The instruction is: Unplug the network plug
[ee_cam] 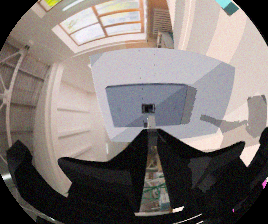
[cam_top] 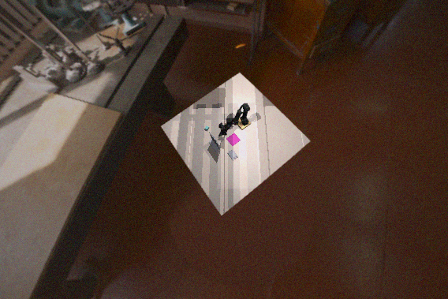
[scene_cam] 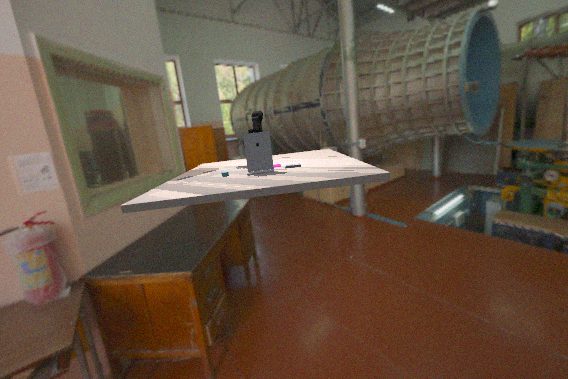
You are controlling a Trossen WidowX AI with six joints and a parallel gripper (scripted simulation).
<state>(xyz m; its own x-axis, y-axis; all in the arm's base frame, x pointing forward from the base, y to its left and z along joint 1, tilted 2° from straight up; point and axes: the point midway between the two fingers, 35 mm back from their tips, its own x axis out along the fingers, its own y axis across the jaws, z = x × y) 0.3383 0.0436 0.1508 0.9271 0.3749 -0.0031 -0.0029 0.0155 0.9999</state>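
The black pincer [ee_cam: 146, 137] grips the small dark network plug [ee_cam: 146, 108] at the grey upright panel [ee_cam: 121, 104]; pull straight back, level, toward the arm's base.

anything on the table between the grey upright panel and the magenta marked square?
Only the black gripper, shut on the plug, right at the grey upright panel. The short stretch to the magenta marked square is bare in the top view.

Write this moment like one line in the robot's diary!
stage: pulling plug | pincer: shut on plug | plug: just before grey panel | pink square: no plug there yet
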